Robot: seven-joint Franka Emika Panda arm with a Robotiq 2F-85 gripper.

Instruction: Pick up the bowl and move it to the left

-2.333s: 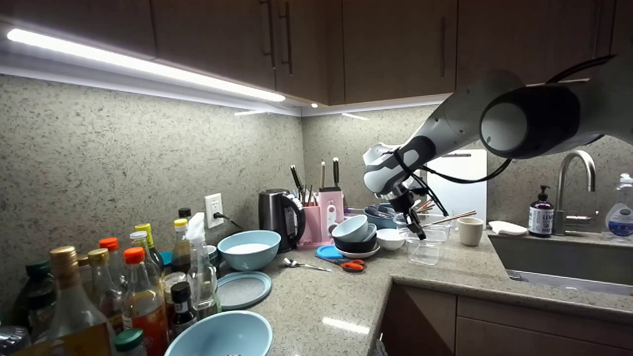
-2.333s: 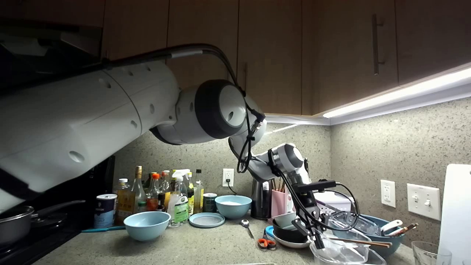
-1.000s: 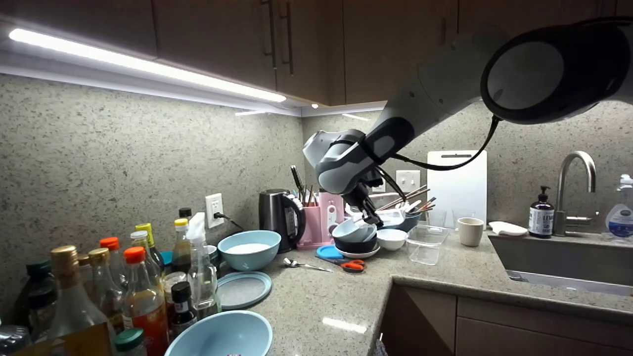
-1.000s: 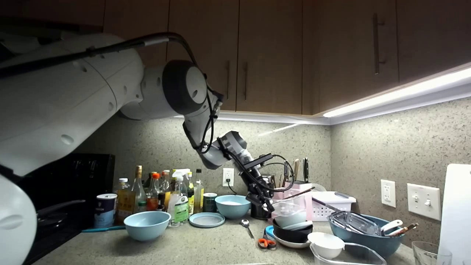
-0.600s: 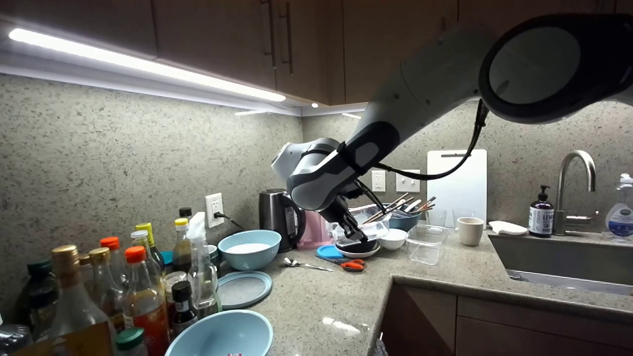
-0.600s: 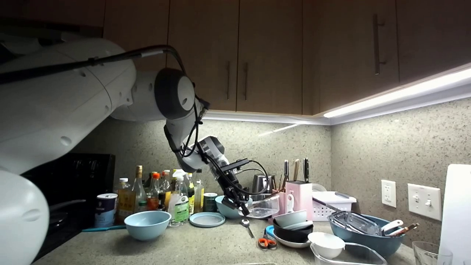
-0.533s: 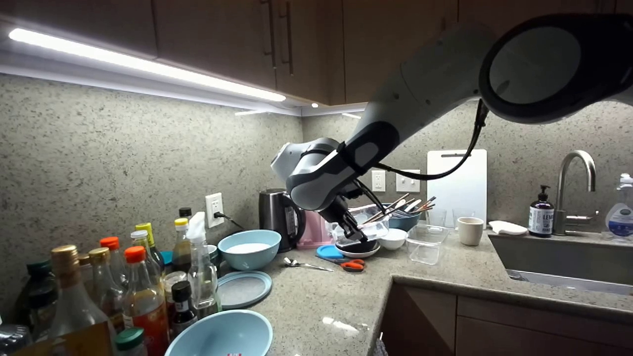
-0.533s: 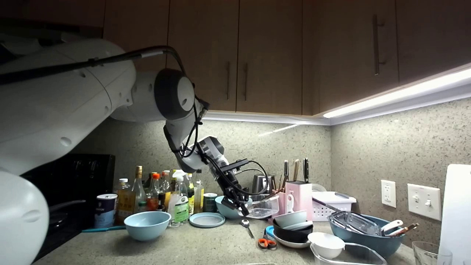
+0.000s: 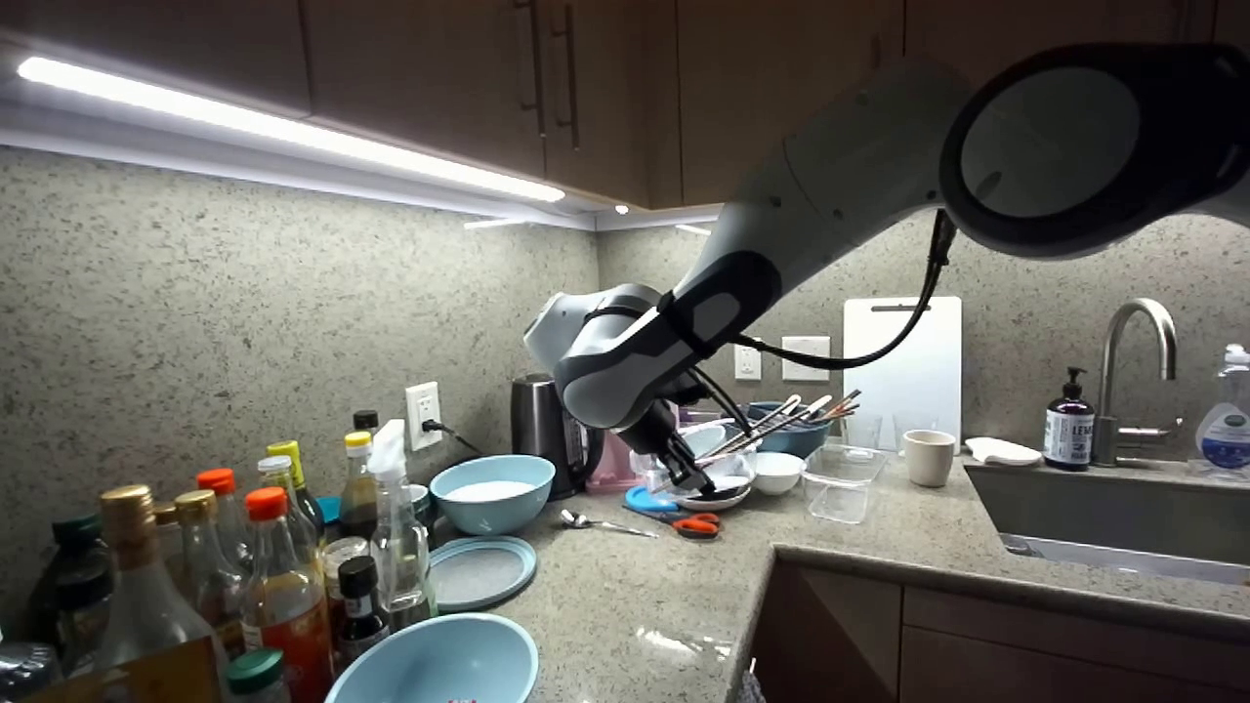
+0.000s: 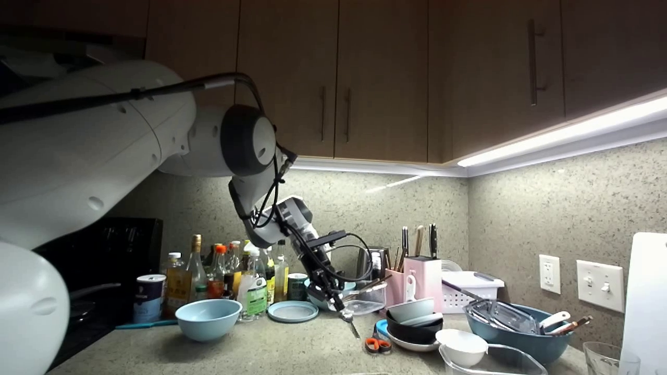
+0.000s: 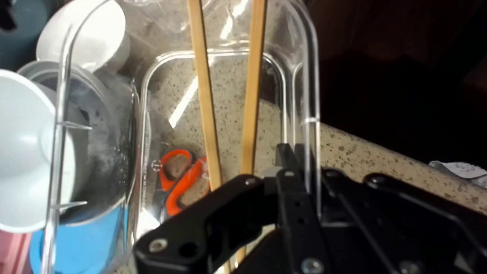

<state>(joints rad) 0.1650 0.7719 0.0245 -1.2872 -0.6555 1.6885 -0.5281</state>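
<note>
In the wrist view, the clear container (image 11: 229, 82) takes the middle, mouth facing the camera, long axis running almost straight from the top of the view to the bottom. Two chopsticks (image 11: 252, 102) lie along that same line, closest together at the lower end. And the gripper (image 11: 292, 148) has it: jaws pinched on the long wall, the right-hand one here! Through the base, orange-handled scissors (image 11: 186, 183) show on the worktop (image 11: 357, 161); off to the left, a pale bowl (image 11: 23, 152) sits behind the rim.

In an exterior view, the arm (image 10: 206, 140) stretches in from the left, the container at its end, mouth upward, left of the pink knife block (image 10: 428, 281). The chopsticks poke up to the right; the spoon (image 10: 354, 325) lies just below the jaws in this picture, the stacked bowls (image 10: 414, 333) to the right.

In an exterior view, the container shows in front of the stacked bowls, right of the kettle (image 9: 535, 422), chopsticks slanting up to the right. Over on the left, a blue bowl (image 9: 488, 516) stands upright, well apart from the jaws.
</note>
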